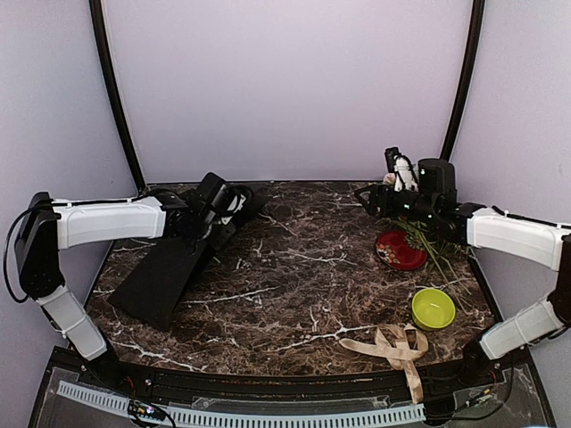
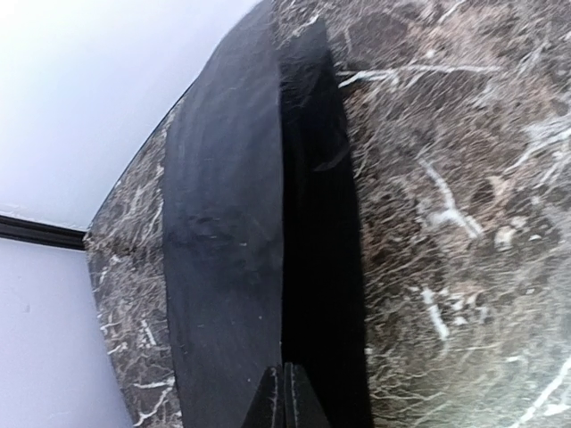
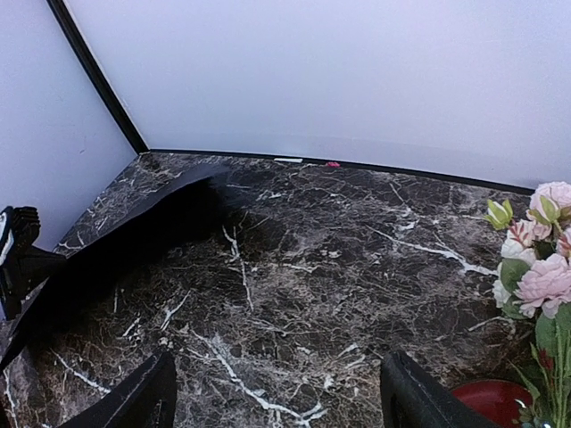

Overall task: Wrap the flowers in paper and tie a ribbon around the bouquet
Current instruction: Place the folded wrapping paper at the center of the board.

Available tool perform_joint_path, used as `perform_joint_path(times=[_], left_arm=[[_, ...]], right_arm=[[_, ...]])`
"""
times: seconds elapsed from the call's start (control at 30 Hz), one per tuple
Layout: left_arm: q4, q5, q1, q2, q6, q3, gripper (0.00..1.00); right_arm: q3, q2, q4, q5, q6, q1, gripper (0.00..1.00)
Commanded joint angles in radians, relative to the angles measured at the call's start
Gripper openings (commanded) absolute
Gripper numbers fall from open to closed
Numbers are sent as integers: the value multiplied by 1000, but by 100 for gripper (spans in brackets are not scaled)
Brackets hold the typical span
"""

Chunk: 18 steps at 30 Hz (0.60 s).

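our left end effector (image 2: 284, 397) is pinched shut on what seems the edge of the paper (image 1: 165, 272), well left of the red dish (image 1: 399, 251), so we should drag it flat toward that dish, where the flowers (image 3: 535, 267) lie by our wide-open right end effector (image 3: 277, 401).

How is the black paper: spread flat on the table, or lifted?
Partly lifted. The left gripper is shut on one edge of the paper, and that end bends up off the table.
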Motion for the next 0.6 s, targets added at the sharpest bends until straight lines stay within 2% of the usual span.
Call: perform_joint_path(times=[0.0,0.07,0.17,0.57], left_arm=[[56,213,-4,-101,-82,5,0],[85,285,-5,-135,-118,4,0],[90,317,-6,-162,-138,19,0],[39,271,-28,-232,-126,44,0]], right_arm=[[45,-2,10,6,0,72,78],[62,28,15,-16,20,109,78],[99,92,19,-57,68,147,78],[262,400,28,-141,291,153,77]])
